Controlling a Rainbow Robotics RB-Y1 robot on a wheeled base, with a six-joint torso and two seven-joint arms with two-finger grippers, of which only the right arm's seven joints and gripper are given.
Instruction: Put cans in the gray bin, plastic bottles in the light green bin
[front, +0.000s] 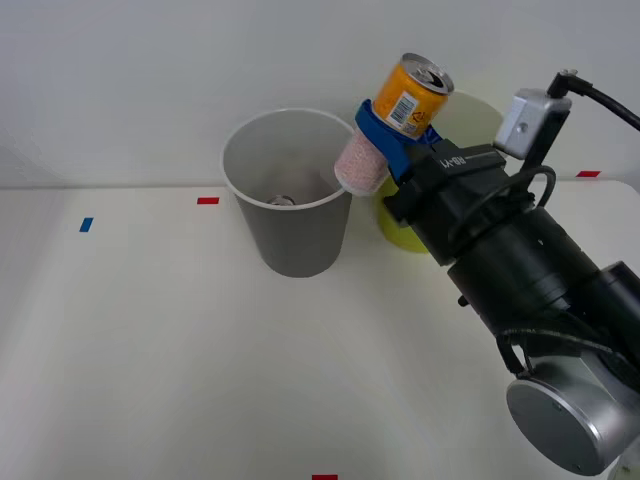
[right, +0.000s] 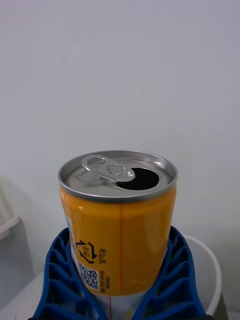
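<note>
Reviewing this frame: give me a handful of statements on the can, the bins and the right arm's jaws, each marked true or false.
1. The right gripper has its jaws closed on the can. True.
2. The can's top is still sealed. False: the wrist view shows the tab pushed in and a dark opening in the lid.
3. The can is held above the table, at the gray bin's rim on the side nearer the light green bin. True.
4. The can lies on its side on the table. False: it is in the air, tilted.
5. The gray bin is tipped over. False: it stands upright, and something small lies at its bottom.
</note>
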